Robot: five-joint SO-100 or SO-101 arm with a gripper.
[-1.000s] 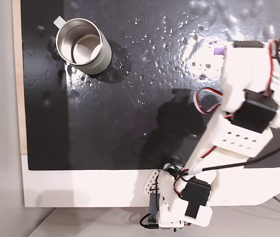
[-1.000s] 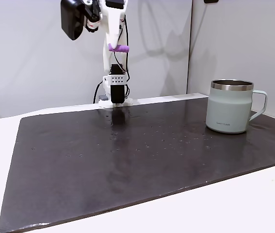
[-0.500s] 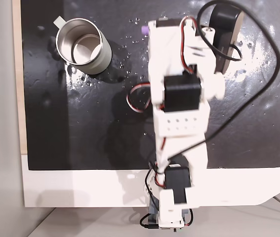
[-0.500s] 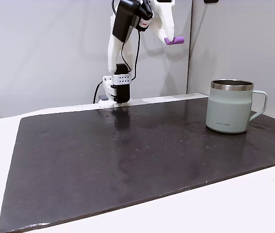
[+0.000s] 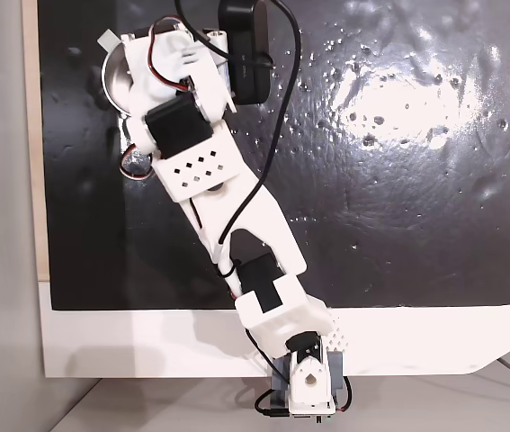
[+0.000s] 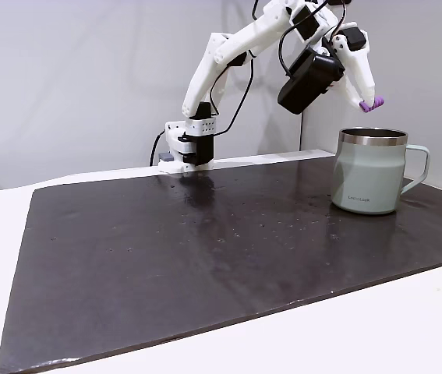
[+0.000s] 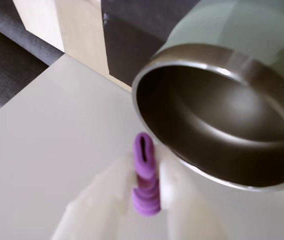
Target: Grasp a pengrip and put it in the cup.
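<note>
Over the dark mat (image 6: pixel 205 257) your gripper (image 6: pixel 370 104) is clamped on the purple pengrip (image 7: pixel 145 175), poised just above the cup (image 6: pixel 370 181) rim with the mouth slightly ahead, the tube's long axis roughly level.

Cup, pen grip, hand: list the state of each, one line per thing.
cup: upright on the dark mat, mouth open, nothing seen inside in the wrist view.
pen grip: pinched between the two fingers, held in the air above the cup's rim in a fixed view, not in the cup.
hand: shut on the pen grip, raised just over the cup's mouth.
dark mat: flat on the white table, glossy.
</note>
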